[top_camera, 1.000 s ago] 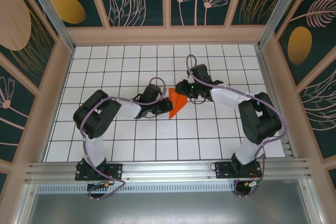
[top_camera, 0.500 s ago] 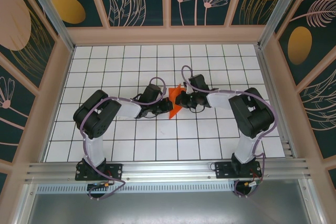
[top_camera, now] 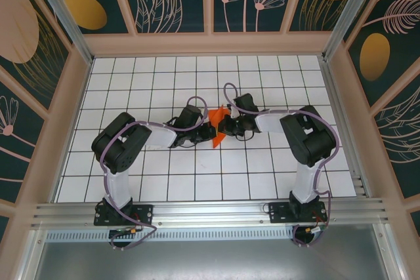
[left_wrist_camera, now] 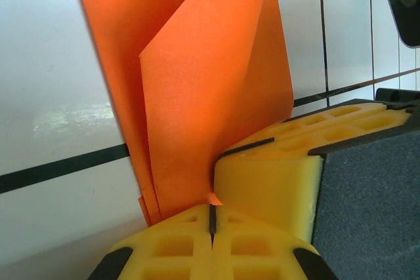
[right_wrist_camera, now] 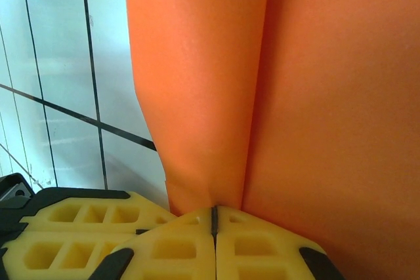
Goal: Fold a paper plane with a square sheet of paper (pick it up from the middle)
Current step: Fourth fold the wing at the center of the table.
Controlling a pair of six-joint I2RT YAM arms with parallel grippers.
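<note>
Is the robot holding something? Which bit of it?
Yes, the orange paper. The left end effector pinches its stacked layers at one edge; the right end effector pinches a fold on the opposite side.

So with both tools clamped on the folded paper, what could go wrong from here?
1. Tearing: the left tool and right tool both pinch the thin orange paper close together, so pulling apart or twisting could rip it.
2. Crooked crease: in the left wrist view the layers look splayed and slightly offset at their edges, so pressing now may set a misaligned fold.
</note>
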